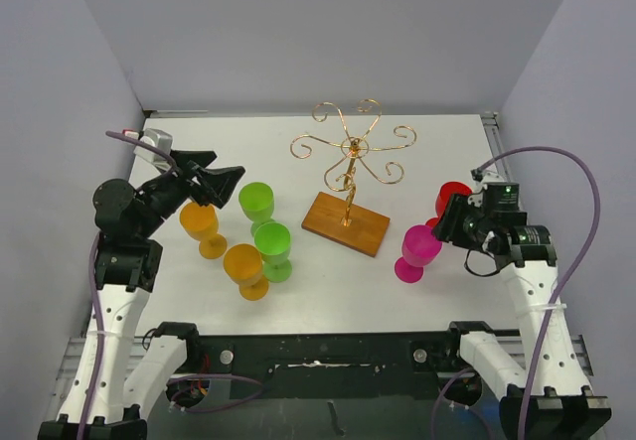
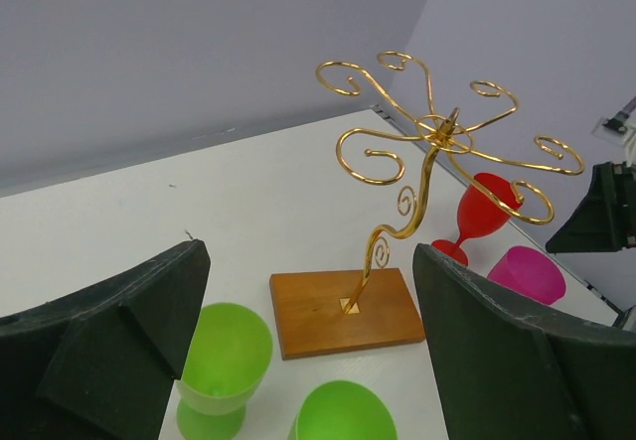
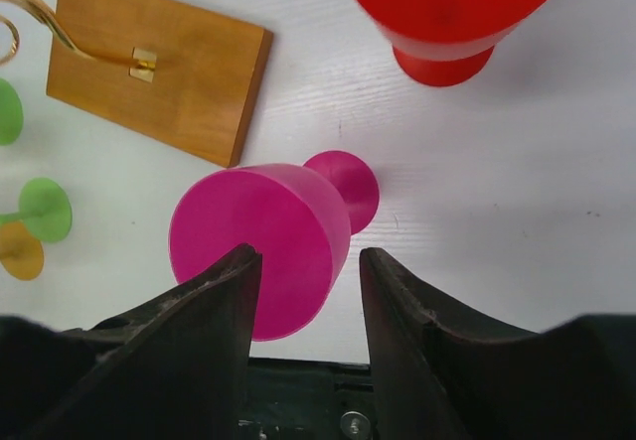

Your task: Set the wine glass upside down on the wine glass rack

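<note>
So the right gripper [image 1: 445, 220] is still above and to the right of the magenta wine glass [image 1: 418, 249], which is standing upright on the white table [image 1: 447, 152] at the lower right of the top view, just right of the wooden base [image 1: 346, 223] of the wine glass rack [image 1: 350, 147]. From the right wrist view its jaws sit half apart but not yet around the pink bowl [image 3: 268, 231]. Neither finger is against it, so I'd call it not clamped yet. The left gripper [image 1: 227, 164] is spread wide with nothing in it, hanging over the two orange glasses [image 1: 199, 221] and two green glasses [image 1: 256, 202] on the left side. To do this grab well, I'd want the pinch square across the bowl and not too near the rim, since that smooth plastic taper could squirt out, and it needs a firm hold because the glass has to be flipped stem-up before the foot slides into one of those curled gold arms. Room-wise, the red glass [image 1: 452, 194] is just behind the gripper toward upper right, so I'd lift straight up before swinging. The rack's wire curls stick out in every direction in the upper middle, so come in from the right-hand arms. The table edge and side wall are close on the right, so there's not much elbow room there.
</note>
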Controlling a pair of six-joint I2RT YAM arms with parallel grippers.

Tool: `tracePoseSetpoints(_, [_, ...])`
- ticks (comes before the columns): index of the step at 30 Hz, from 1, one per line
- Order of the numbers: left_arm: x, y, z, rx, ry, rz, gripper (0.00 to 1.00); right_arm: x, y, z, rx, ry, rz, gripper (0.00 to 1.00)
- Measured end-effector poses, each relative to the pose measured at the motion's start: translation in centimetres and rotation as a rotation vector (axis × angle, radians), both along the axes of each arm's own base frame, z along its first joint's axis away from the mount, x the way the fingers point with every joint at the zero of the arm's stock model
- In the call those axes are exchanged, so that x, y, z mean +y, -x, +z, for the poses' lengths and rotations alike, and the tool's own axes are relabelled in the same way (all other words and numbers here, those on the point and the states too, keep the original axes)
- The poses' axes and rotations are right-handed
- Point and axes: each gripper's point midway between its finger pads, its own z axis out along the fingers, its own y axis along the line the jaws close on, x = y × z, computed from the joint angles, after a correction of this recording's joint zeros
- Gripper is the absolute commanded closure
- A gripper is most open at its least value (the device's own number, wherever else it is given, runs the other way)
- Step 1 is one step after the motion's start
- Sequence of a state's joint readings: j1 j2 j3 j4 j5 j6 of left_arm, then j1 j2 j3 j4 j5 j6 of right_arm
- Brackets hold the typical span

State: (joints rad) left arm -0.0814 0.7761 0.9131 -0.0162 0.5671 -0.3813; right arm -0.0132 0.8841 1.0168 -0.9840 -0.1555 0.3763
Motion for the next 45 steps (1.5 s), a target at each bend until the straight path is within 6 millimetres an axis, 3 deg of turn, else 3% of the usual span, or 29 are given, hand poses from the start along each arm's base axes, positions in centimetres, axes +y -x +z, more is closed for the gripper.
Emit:
tracePoseSetpoints(4, [-0.4, 0.3, 0.7, -0.032, 0.001, -0.022, 0.18, 1.4, 1.0, -2.7, 0.084, -0.002, 0.046, 0.60])
tracePoseSetpoints(8, [-0.8, 0.5, 0.7, -0.036, -0.005, -0.036, 0.18, 1.6, 1.1, -4.2, 0.146, 0.022, 0.038, 0.66])
tracePoseSetpoints(16, [-1.0, 0.7, 0.8, -0.062, -0.026, -0.035, 0.18, 1.4, 0.9, -4.9, 0.167, 0.088, -0.008, 0.78])
tracePoseSetpoints(22, [-1.1, 1.1, 1.1, -0.081, -0.034, -0.036, 0.18, 1.3, 0.7, -5.5, 0.177, 0.161, -0.038, 0.99])
tracePoseSetpoints(27, [-1.2, 1.5, 1.3, -0.090, -0.037, -0.040, 0.18, 1.4, 0.4, -5.3, 0.164, 0.201, -0.046, 1.00])
tracePoseSetpoints(31, [-1.1, 1.5, 1.3, -0.088, -0.036, -0.031, 0.18, 1.7, -0.7, -3.2, 0.104, 0.194, -0.050, 1.00])
tracePoseSetpoints(35, [-0.9, 1.3, 1.7, -0.084, -0.021, -0.014, 0.18, 1.7, -2.3, 0.7, -0.020, 0.176, -0.079, 1.00])
tracePoseSetpoints(45, [-1.0, 2.0, 5.5, -0.128, 0.109, -0.020, 0.18, -1.2, -4.1, 10.5, -0.395, 0.184, -0.238, 1.00])
